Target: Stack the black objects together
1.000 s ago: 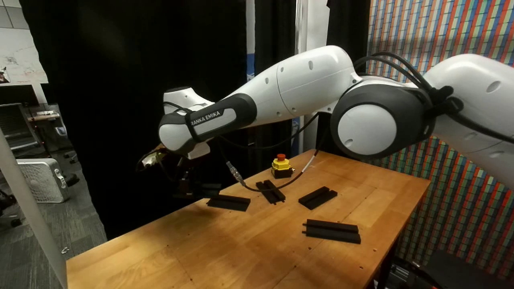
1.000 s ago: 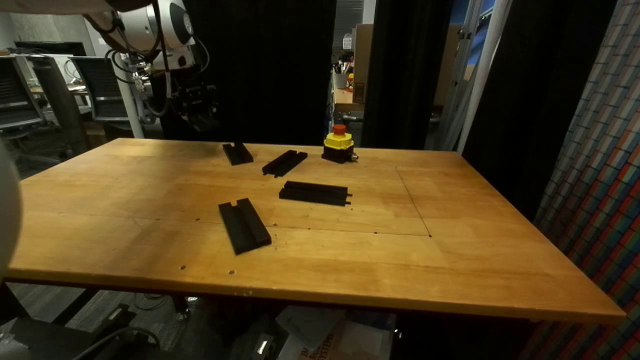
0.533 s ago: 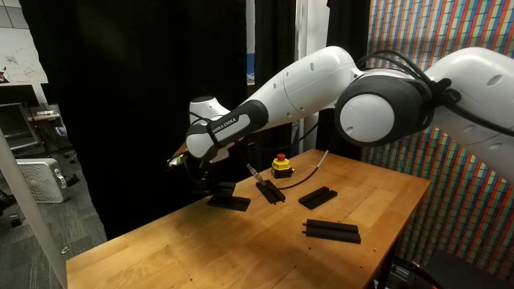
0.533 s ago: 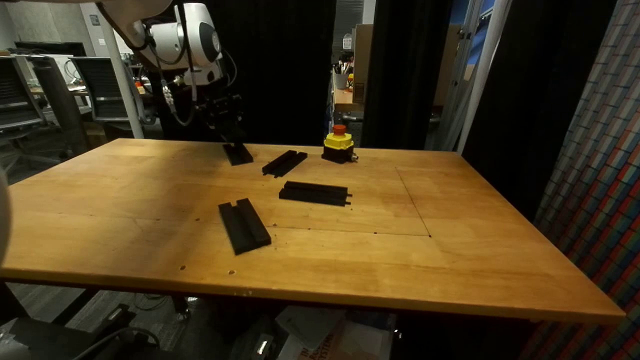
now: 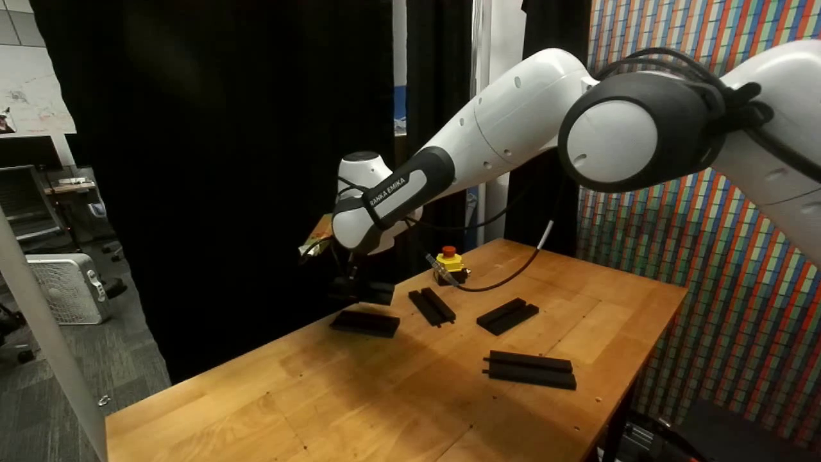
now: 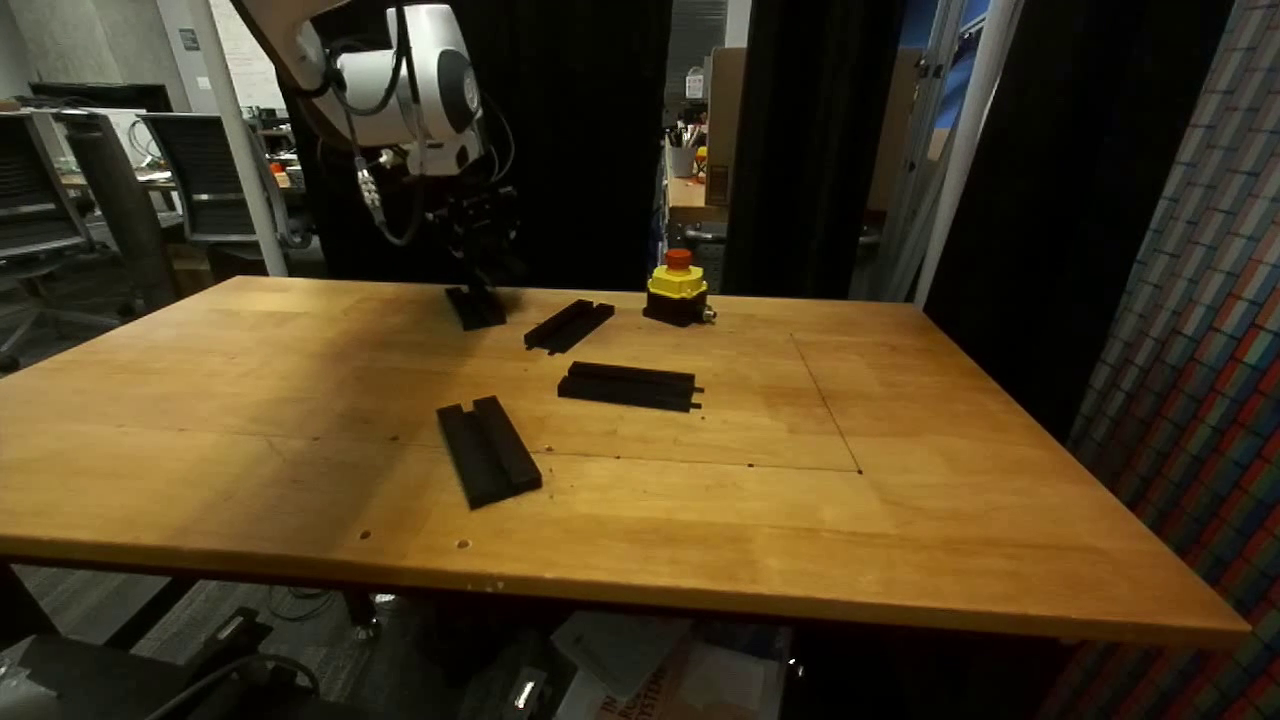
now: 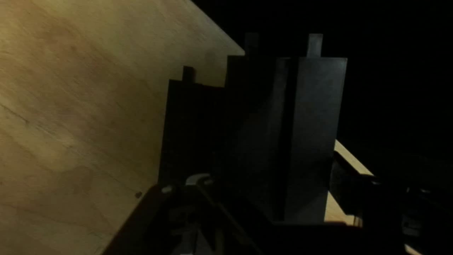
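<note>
Gripper point(image 7: 268, 173): clasping a black bar point(image 7: 313, 131), held nearly parallel above the lower bar point(image 5: 364, 324), likely so it stacks neatly | Contact: seemingly none, wrist view dark | Table point(image 6: 950, 540): lower bar lies near its edge; three loose bars point(image 6: 630, 391) sit apart

Black cables point(image 5: 784, 153) run along the white arm point(image 5: 532, 102)

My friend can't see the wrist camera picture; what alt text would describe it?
A robot gripper holds a grooved black bar over a second bar, partly hiding it, near the edge of a wooden table. The upper right is too dark to make out.
</note>
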### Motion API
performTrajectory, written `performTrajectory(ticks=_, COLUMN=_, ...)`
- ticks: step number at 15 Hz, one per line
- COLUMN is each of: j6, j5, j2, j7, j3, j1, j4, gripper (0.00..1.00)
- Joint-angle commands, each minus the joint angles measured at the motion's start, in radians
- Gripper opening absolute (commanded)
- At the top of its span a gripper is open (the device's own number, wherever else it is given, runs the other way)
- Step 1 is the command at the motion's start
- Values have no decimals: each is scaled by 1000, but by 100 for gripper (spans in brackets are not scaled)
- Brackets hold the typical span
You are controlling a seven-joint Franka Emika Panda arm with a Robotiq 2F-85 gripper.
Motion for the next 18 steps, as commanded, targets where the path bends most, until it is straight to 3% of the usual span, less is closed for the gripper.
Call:
performTrajectory(ticks=1, j6=100, j5=41, j2=-94, j7=-61, j3=45, j1=-25, j4=-133, gripper=45)
performTrajectory(ticks=11, j6=83, j5=186, j2=-177, j7=-148, j3=101, j1=-81, j4=-284, gripper=45)
performTrajectory(ticks=18, j6=35, j5=213, j2=-129, j7=-225, j3=102, j1=-108, j4=-216, gripper=45)
